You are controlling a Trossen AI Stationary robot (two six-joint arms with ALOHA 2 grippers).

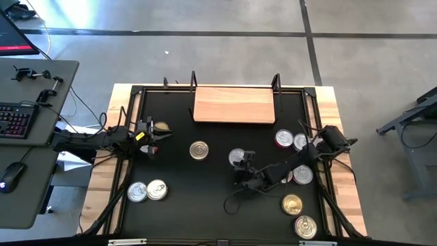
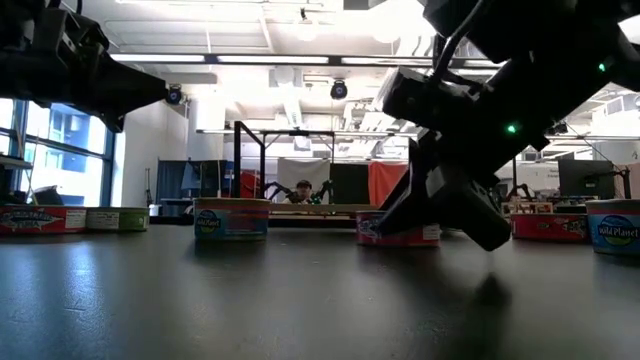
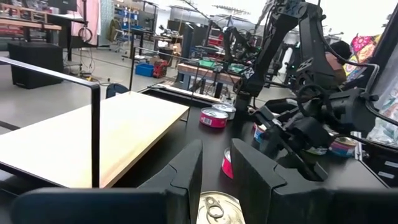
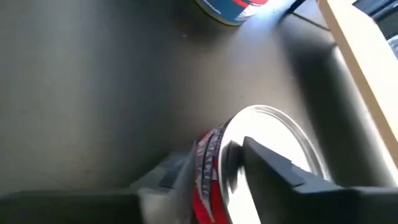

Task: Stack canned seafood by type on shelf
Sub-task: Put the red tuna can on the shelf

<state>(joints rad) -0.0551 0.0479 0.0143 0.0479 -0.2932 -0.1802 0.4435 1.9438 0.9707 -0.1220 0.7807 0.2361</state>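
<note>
The shelf [image 1: 234, 104], a bare light wooden board with black posts, stands at the table's far middle. Tins lie scattered on the black tabletop. My right gripper [image 1: 240, 166] reaches in from the right, slanting down at a red-sided tin with a silver lid [image 4: 273, 134], and is open with the tin's edge between its fingers. That tin [image 2: 385, 235] rests flat on its base. My left gripper [image 3: 216, 165] waits at the left, level and open, just above a gold-lidded tin [image 3: 217, 210]. My right gripper has one finger [image 4: 273, 171] over the tin's lid and the other beside the tin's red wall [image 4: 204, 162], coming slantwise from the table's right. The picture is smeared there, so I cannot tell whether either finger touches the tin.
A silver tin [image 1: 199, 150] lies mid-table and two more [image 1: 147, 190] at the near left. Two tins [image 1: 292, 140] sit by the shelf's right end. Two more [image 1: 302, 175] are at the right arm, and two gold ones [image 1: 298, 215] are near right. Cables cross the table.
</note>
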